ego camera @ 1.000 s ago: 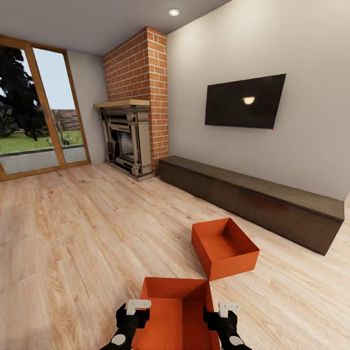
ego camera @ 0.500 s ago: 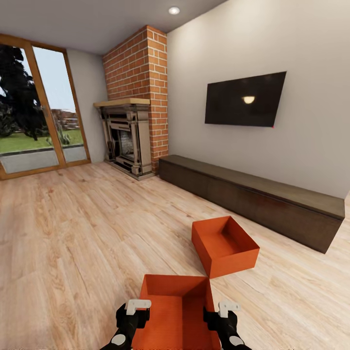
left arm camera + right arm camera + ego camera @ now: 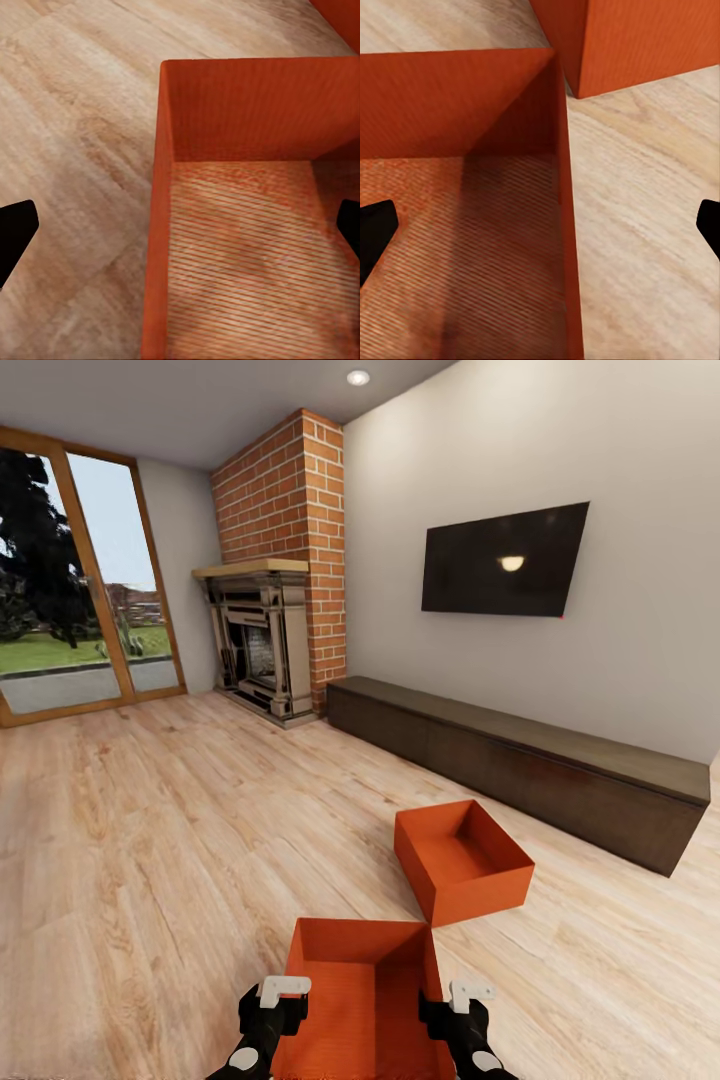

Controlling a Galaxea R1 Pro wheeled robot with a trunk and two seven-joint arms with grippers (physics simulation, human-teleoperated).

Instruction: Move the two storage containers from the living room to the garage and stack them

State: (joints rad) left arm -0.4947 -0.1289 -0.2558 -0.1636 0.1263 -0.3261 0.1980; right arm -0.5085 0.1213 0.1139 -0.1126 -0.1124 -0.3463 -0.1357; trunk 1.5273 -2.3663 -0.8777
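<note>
**Both grippers straddle the near box walls, ready to pinch**

Head view: in the living room, the near orange-red open-top storage container (image 3: 362,1000) sits on the light wood plank floor (image 3: 150,840) at the bottom centre of the frame. The left gripper (image 3: 272,1005) stands at its left wall and the right gripper (image 3: 455,1008) at its right wall. The second orange-red open-top container (image 3: 462,863) rests just beyond, right of centre, its near corner almost meeting the first box's far right corner. Behind it runs the long dark low cabinet (image 3: 530,765), with the black wall TV (image 3: 503,563) above and the red brick fireplace (image 3: 270,620) and glass doors (image 3: 70,580) in the upper left.

Left wrist view: the two dark fingertips (image 3: 15,232) sit wide apart at the frame's edges, released, with the box's thin wall (image 3: 157,225) running between them.

Right wrist view: the same holds here; the spread fingertips (image 3: 375,229) bracket the opposite wall (image 3: 568,247), released, with the second box at the top of the frame.

The step in hand appears to be the two-handed grasp. It would go best if each gripper sank well over its rim before pinching, both closed together, and the lift stayed level, since thin walls may flex or slip. The neighbouring box is close enough to be bumped.
</note>
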